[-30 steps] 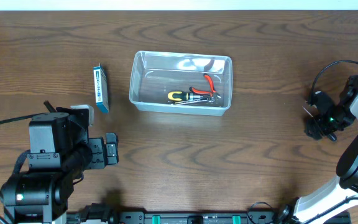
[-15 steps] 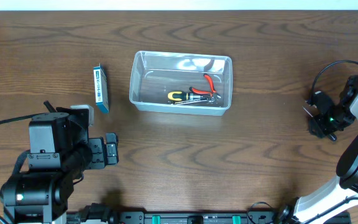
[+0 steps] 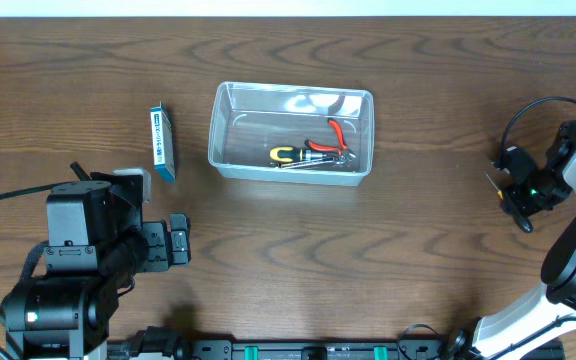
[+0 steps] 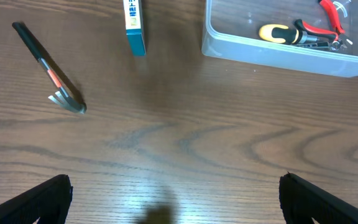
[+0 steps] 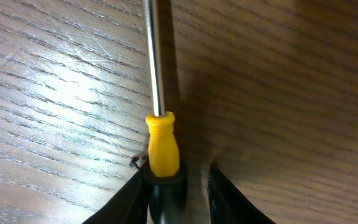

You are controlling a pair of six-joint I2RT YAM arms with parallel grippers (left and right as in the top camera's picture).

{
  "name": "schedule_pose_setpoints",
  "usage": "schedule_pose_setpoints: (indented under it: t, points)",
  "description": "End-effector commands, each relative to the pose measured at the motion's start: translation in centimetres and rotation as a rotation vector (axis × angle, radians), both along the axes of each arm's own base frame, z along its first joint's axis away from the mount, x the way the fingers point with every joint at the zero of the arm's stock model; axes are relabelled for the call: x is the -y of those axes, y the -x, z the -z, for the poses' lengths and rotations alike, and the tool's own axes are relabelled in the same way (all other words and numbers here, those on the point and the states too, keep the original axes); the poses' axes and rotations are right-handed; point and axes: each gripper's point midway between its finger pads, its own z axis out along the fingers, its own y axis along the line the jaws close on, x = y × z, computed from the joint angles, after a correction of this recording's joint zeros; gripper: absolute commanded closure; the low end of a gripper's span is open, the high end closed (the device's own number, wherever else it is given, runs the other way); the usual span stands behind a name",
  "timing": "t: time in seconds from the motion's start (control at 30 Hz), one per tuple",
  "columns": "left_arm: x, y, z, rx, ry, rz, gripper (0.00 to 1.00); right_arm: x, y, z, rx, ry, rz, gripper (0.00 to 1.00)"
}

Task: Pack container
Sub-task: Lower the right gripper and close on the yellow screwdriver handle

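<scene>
Found at the far middle of the table [image 3: 388,260]: one container [image 3: 291,108], clear plastic, open side up, long axis lying left to right, short sides facing the two arms. Seen again at the far right of the left wrist view [image 4: 272,55].

Counted inside: three tools, all toward the near right of the bin. One packed screwdriver [image 3: 284,155] with a yellow and black handle, lying roughly left to right, handle leftward. One pair of red pliers [image 3: 336,137], just far-right of it, touching or nearly so (too small to tell). One silver metal tool beside the screwdriver.

Counted outside: one blue box [image 3: 163,143], left of the container and apart from it, long axis running near to far. One small pry tool [image 4: 48,70], dark with a red band, flat on the wood left of the box, visible whole only from the left wrist.

Left gripper [image 3: 178,245], near left, above bare wood: fingers [image 4: 42,199] spread wide, nothing between them.

Right gripper [image 3: 516,195], far right edge of the table: closing around the dark handle of one screwdriver [image 5: 161,149], yellow collar and bare shaft pointing away from the fingers, low over the wood.

Against the frame a second ago: right gripper more closed; container, its three tools, box and left arm unchanged.
</scene>
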Motion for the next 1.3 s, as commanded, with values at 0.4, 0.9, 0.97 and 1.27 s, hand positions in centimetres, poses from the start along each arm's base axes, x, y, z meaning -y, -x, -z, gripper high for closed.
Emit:
schedule_pose_setpoints:
  t: [0.4,0.9,0.97,1.27]
  points:
    - [0.1,0.0,-0.2,0.004,-0.002,0.01,0.02,-0.9,2.6,3.3,-0.11,-0.033,-0.001,0.85]
    - [0.1,0.0,-0.2,0.004,-0.002,0.01,0.02,-1.8,2.2,3.3,-0.092,-0.069,0.052,0.99]
    - [0.1,0.0,-0.2,0.004,-0.002,0.01,0.02,-2.2,1.9,3.2,-0.086,-0.078,0.068,0.99]
    - [0.1,0.0,-0.2,0.004,-0.002,0.01,0.02,-5.1,-3.1,-0.2,0.035,-0.105,0.148,0.99]
